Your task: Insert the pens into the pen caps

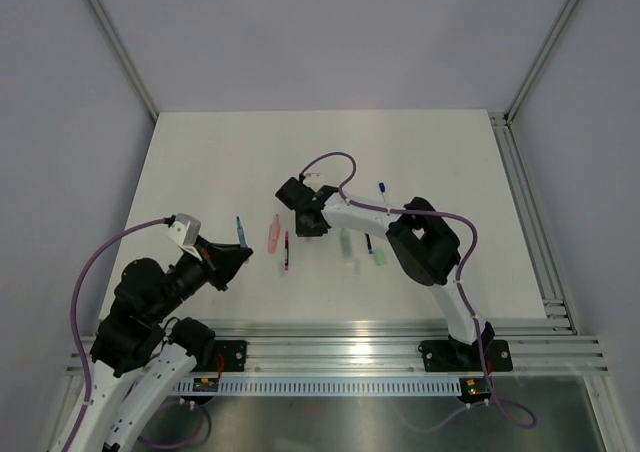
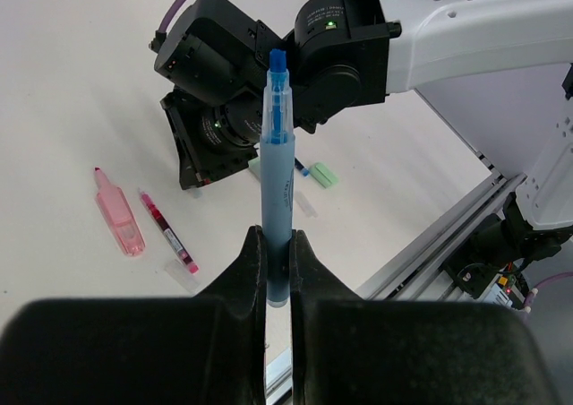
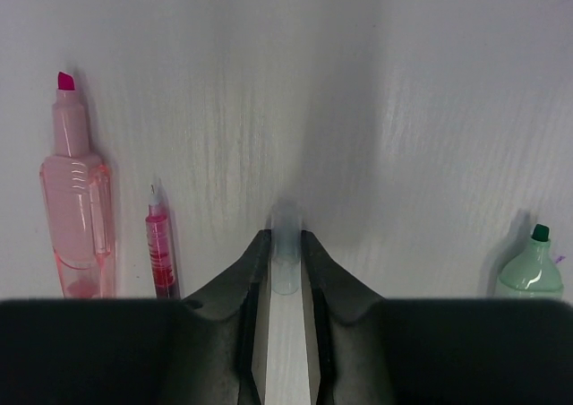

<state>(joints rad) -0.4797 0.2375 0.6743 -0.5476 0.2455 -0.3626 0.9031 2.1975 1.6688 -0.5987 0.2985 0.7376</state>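
Left gripper [image 2: 277, 244]: fingers [image 2: 242, 271] clamped tight on the lower end of a blue pen [image 2: 277, 154]. It stands upright out of the grip, tip up, held off the table [image 1: 200, 162], at the left of the spread.

Next over, on the table, a pink highlighter [image 3: 76, 199] lies flat with a magenta tip at one end. A thin red pen [image 3: 161, 248] lies just beside it, roughly parallel, not touching.

Then my right gripper [image 3: 286, 244], down at the table surface near the middle. Its fingers sit either side of a small clear pen cap [image 3: 286, 221], gap narrow. From the wrist view I can't tell whether they are actually pinching it or just bracketing it. The cap lies on the table, pointing straight out between the tips.

Right of that, a green highlighter with a dark green tip lies on the table, well apart from the clear one.

Farthest right, a white and blue pen [image 1: 382, 190] lies near the right arm's elbow in the top view.
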